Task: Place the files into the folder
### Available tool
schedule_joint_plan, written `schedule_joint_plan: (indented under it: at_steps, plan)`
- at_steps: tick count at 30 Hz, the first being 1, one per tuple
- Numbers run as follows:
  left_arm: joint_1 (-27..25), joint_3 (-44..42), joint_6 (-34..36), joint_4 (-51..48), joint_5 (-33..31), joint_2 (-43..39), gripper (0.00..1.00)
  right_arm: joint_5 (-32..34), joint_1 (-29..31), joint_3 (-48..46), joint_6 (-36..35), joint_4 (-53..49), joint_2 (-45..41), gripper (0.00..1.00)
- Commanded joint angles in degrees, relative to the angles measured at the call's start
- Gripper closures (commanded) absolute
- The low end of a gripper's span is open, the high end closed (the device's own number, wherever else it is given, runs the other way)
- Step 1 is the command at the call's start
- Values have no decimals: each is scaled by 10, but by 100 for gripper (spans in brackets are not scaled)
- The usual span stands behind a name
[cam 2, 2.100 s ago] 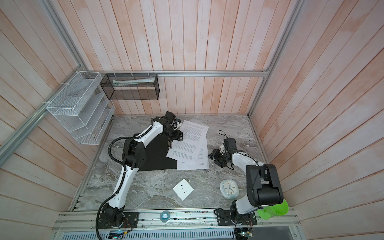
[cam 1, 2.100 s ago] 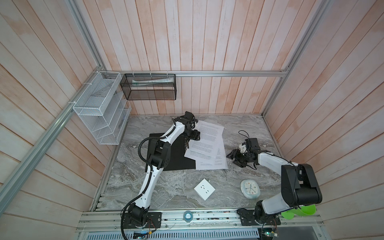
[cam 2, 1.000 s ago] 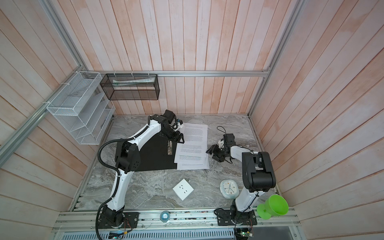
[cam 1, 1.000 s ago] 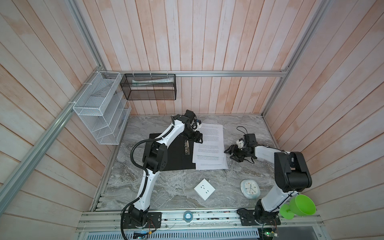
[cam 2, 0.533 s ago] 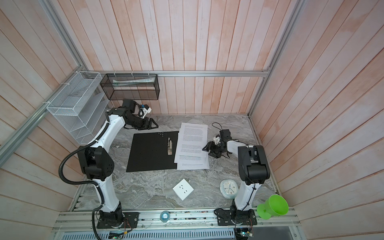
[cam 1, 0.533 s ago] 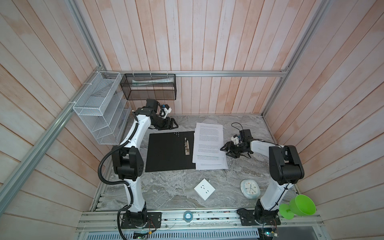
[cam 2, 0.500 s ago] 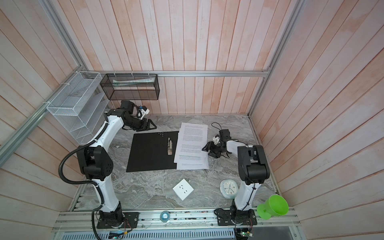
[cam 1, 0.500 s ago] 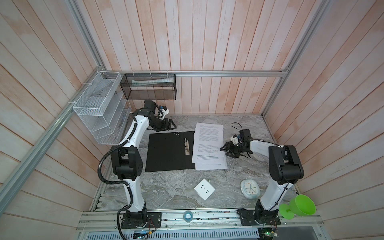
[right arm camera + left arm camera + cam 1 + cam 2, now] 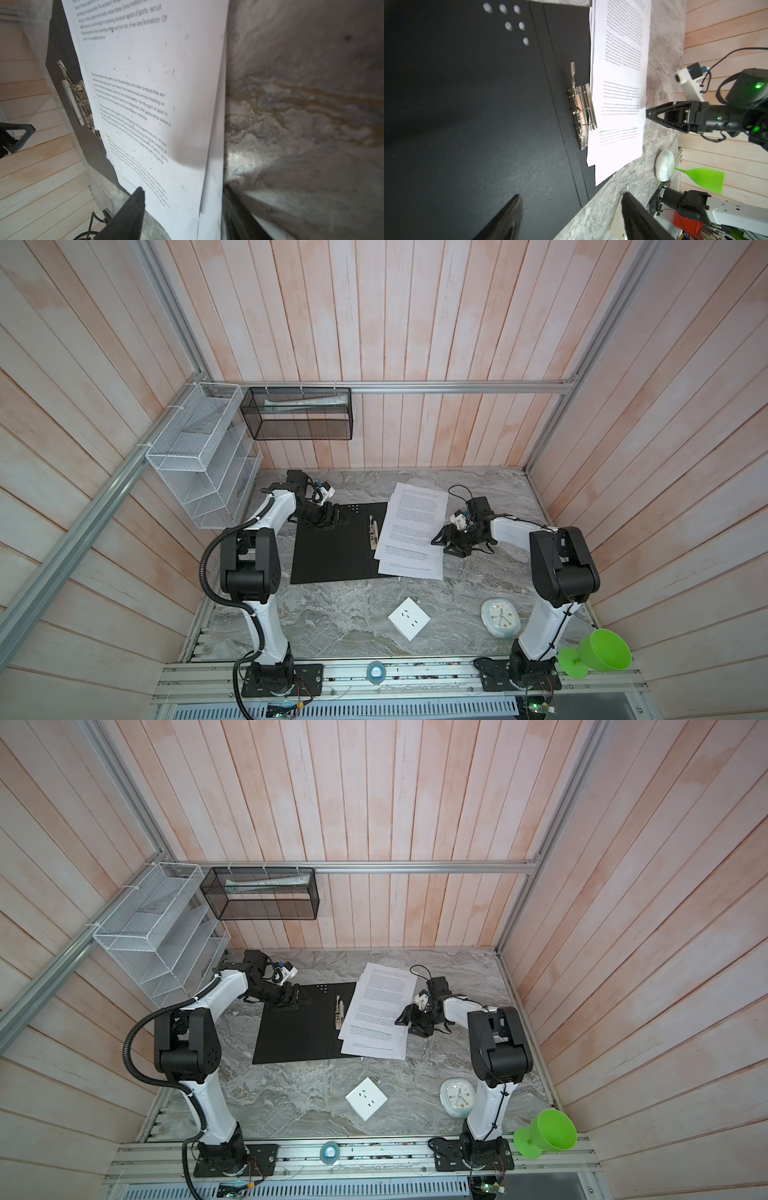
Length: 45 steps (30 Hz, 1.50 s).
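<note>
The folder (image 9: 332, 547) (image 9: 295, 1027) lies open on the marble table, black inside up, with its metal clip (image 9: 372, 533) (image 9: 582, 112) by the right edge. The files (image 9: 413, 531) (image 9: 380, 1011) (image 9: 149, 99), white printed sheets, are loosely stacked on its right part and spill onto the table. My left gripper (image 9: 336, 516) (image 9: 571, 199) hovers open over the folder's far left area, holding nothing. My right gripper (image 9: 438, 539) (image 9: 182, 189) is open at the sheets' right edge, one finger above the paper, the other beside it on the table.
A white socket plate (image 9: 409, 618), a pale clock (image 9: 500, 618) and a green funnel (image 9: 598, 653) sit toward the front. A white wire rack (image 9: 203, 472) and a black mesh rack (image 9: 299, 414) hang on the back-left walls. A tape roll (image 9: 376, 672) rests on the front rail.
My left gripper has moved left from the sheets to over the folder's far left part. The right gripper has edged slightly left at the sheets' edge. The sheets have shifted left at their front end.
</note>
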Motion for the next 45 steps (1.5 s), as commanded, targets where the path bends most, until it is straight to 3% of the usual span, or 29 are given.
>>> schedule_joint_plan:
  at_steps: [1,6,12,17,28,35,45]
  plan:
    - [-3,3,16,19,51,7,23,14,7,24,-30,-57,12,39]
    - [-28,-20,78,30,7,-12,23,64,7,74,-67,-129,15,39]
    - [-86,-77,185,42,-115,-76,23,174,-4,167,-106,-200,0,40]
    - [-181,-163,280,67,-228,-140,24,163,-4,317,-147,-213,60,44]
    - [-357,-304,312,153,-352,-168,22,178,-5,680,-182,-200,324,52]
    - [-391,-312,321,201,-382,-151,22,181,-4,665,-127,-46,365,53]
    - [-398,-298,313,222,-400,-111,22,155,-4,794,-121,-56,496,51]
